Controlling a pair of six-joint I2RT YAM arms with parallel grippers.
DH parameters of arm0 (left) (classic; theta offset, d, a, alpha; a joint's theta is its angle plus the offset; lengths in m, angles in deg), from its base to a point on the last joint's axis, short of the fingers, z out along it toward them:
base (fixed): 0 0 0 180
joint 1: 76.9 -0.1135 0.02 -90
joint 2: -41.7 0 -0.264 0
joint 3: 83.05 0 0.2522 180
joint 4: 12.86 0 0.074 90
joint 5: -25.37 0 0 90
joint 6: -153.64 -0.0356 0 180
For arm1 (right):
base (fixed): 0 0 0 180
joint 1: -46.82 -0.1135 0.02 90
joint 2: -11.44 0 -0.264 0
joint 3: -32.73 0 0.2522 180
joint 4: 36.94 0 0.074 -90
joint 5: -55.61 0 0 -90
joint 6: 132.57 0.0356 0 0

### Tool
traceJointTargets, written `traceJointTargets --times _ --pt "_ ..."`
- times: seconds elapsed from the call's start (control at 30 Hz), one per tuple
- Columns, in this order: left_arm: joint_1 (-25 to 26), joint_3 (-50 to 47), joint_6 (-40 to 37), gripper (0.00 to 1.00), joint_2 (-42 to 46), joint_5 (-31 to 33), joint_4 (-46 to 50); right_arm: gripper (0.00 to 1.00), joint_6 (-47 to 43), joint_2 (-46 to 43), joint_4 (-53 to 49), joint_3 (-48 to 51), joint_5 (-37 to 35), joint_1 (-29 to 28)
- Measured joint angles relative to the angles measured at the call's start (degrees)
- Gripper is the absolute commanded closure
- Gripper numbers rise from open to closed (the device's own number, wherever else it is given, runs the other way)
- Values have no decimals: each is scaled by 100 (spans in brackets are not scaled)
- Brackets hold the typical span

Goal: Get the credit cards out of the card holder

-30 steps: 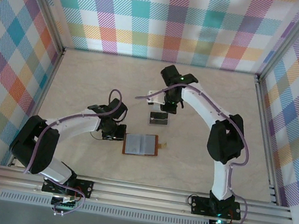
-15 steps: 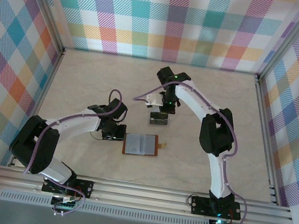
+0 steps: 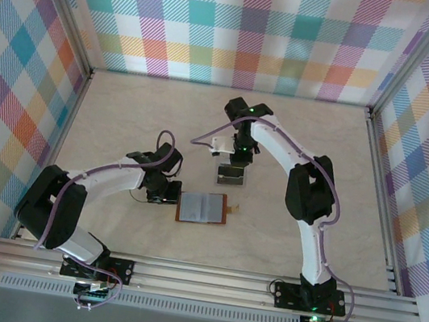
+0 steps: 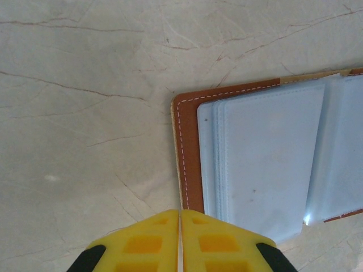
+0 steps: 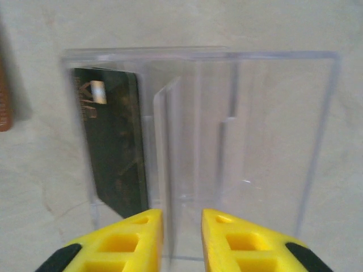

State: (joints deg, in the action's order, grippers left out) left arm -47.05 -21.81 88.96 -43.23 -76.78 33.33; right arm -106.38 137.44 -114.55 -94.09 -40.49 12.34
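Note:
The card holder point(image 3: 204, 208) lies open on the table, brown rim around greyish clear sleeves point(image 4: 266, 164), its snap tab point(image 3: 235, 208) on the right. My left gripper point(image 3: 170, 196) is shut, its tips point(image 4: 180, 218) meeting at the holder's brown left edge point(image 4: 190, 147). Nothing shows between them. One dark credit card point(image 5: 113, 147) stands in the left slot of a clear plastic tray point(image 5: 272, 130). My right gripper point(image 5: 181, 218) hangs over the tray's near rim, jaws slightly open, a thin clear divider running into the gap. From above, it point(image 3: 236, 161) sits just behind the tray point(image 3: 237, 183).
Plaid walls close in the marble-look table on three sides. The aluminium rail point(image 3: 204, 280) with both arm bases runs along the near edge. Bare tabletop lies right of the tray and behind it. The holder's brown edge point(image 5: 3, 96) shows left of the tray.
The right arm has folded in and drawn its gripper down over the tray, and its jaws have parted. The left gripper and the card holder have stayed put.

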Motion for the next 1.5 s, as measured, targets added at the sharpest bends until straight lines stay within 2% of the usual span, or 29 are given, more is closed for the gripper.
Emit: traceJointTargets --times 0.27,0.57,0.8,1.0,1.1,1.17,1.33,1.5 --pt "0 0 15 91 -52 -42 -103 68 42 -7 968 50 -323 0" --pt "0 2 17 91 -57 -39 -105 64 214 -310 1696 863 -420 0" --pt "0 2 17 91 -90 -42 -105 63 339 -356 1963 1040 -417 0" --pt "0 2 22 92 -90 -87 -109 58 708 -752 2100 1222 -256 0" --pt "0 2 37 93 -90 -136 -111 50 1220 -1130 2122 1222 -20 -2" --pt "0 2 37 93 -90 -188 -118 48 1731 -1419 2138 1237 238 -4" --pt "0 0 35 94 -107 -284 -192 56 3287 -2258 2361 1801 1012 -42" --pt "0 -39 35 94 -323 -341 -319 63 5219 -2900 2675 2712 1626 -116"
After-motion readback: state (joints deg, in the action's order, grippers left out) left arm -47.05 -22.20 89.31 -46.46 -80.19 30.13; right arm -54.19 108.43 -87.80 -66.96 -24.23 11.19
